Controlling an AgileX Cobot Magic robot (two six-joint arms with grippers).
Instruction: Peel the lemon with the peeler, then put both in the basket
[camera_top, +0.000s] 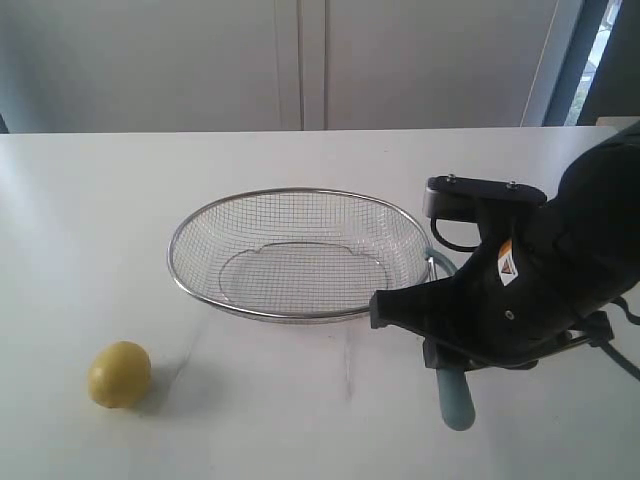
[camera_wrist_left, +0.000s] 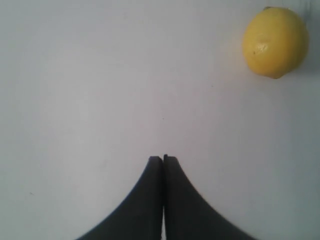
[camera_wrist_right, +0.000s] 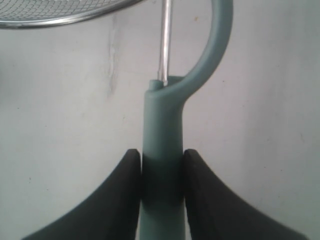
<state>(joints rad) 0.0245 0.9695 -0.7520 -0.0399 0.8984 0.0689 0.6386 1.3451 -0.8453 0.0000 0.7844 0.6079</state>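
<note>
Right wrist: right gripper (camera_wrist_right: 162, 167) clamping on peeler (camera_wrist_right: 162, 125) handle, a finger on each side; teal handle, curved head, metal blade pointing at basket (camera_wrist_right: 60, 21) rim.
Left wrist: left gripper (camera_wrist_left: 163, 159) pressing its fingers together, gripping nothing; lemon (camera_wrist_left: 275, 41) lying apart on table (camera_wrist_left: 100, 100), yellow, unpeeled.
Exterior: lemon lying well apart from empty basket; peeler held just beside basket.

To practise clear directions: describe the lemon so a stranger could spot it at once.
Find the wire basket on the white table. Off its left end, nearer the camera, the lemon sits alone. It is the only round yellow thing; the peeler is slim and teal.
</note>
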